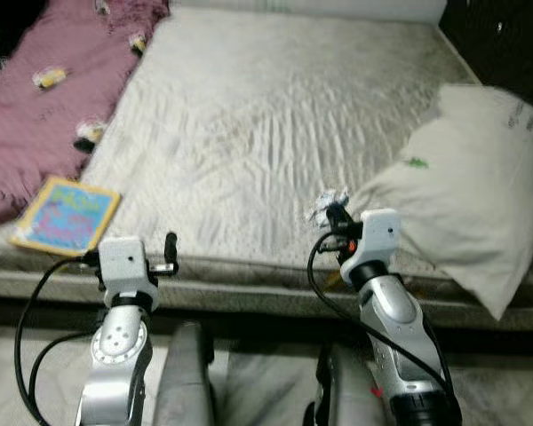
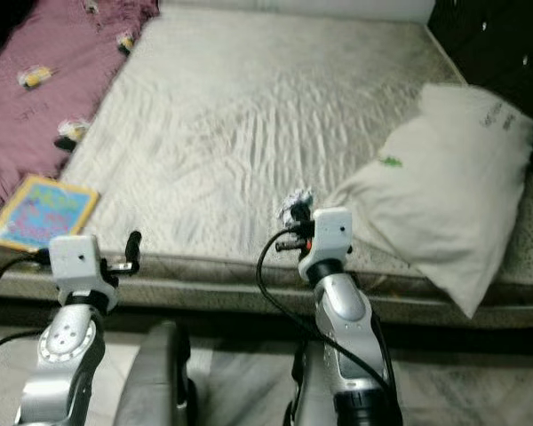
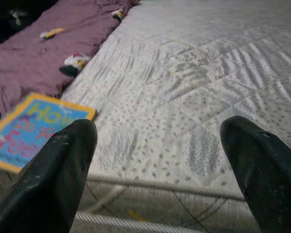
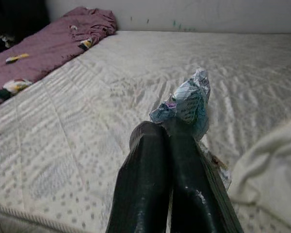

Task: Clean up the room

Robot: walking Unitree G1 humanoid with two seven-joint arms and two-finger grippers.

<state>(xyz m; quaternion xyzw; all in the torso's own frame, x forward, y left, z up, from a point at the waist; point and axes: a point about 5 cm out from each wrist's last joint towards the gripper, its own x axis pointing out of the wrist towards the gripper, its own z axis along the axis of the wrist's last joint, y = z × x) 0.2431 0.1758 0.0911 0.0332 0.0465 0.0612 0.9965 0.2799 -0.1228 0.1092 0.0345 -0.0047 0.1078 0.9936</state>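
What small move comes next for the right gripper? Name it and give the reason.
Probably lift and draw back from the bed. The right gripper looks shut on the crumpled wrapper, well above the mattress beside the pillow. The wrapper seems secured, so carrying it off is the likely step. The left gripper is open near the book.

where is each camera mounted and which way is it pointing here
Left eye view: on the head, looking down at the mattress, both silver arms below.
Right eye view: the head's other eye, same scene, with the pillow.
Left wrist view: along the open left gripper toward the book and purple blanket.
Right wrist view: along the right gripper, shut on a crumpled wrapper.
Both wrist views share the mattress and blanket.
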